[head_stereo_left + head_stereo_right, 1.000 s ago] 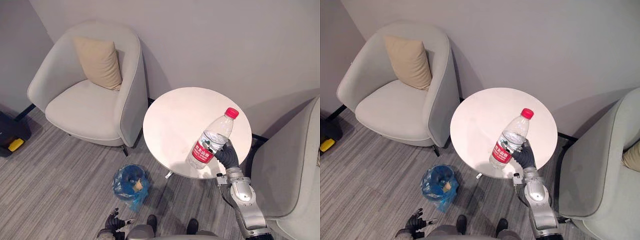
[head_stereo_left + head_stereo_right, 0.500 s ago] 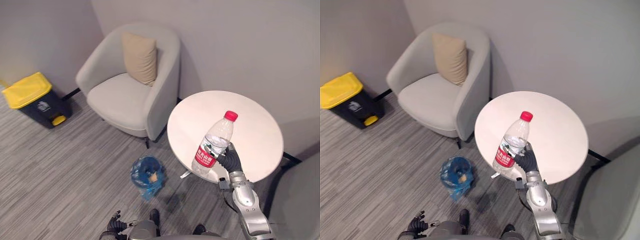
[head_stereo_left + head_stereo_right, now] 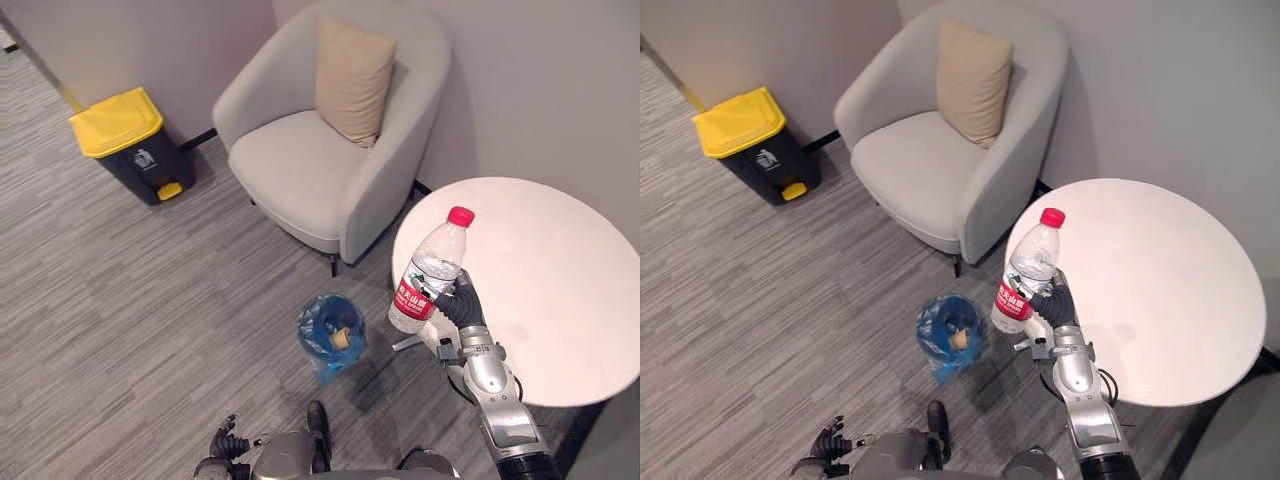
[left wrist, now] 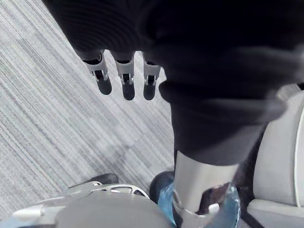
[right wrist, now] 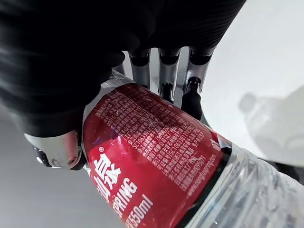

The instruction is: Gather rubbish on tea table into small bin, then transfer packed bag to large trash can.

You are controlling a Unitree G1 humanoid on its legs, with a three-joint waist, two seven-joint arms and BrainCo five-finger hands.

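My right hand [image 3: 461, 309] is shut on a clear plastic water bottle [image 3: 428, 273] with a red cap and a red label. It holds the bottle upright in the air over the left edge of the round white tea table [image 3: 560, 290]. In the right wrist view the fingers [image 5: 164, 71] curl round the red label of the bottle [image 5: 156, 156]. The small bin [image 3: 332, 335], lined with a blue bag, stands on the floor left of the table with a tan scrap inside. My left hand [image 3: 228, 443] hangs low by the floor, fingers [image 4: 124, 78] relaxed and holding nothing.
A black trash can with a yellow lid [image 3: 130, 150] stands by the wall at the far left. A grey armchair [image 3: 320, 170] with a beige cushion [image 3: 352, 80] sits behind the small bin. Grey striped carpet [image 3: 150, 300] spreads between the armchair and the trash can.
The whole picture has swung, so the camera has turned left and the yellow-lidded can has come further into view. The bottle stays in my right hand, now over the table's left edge.
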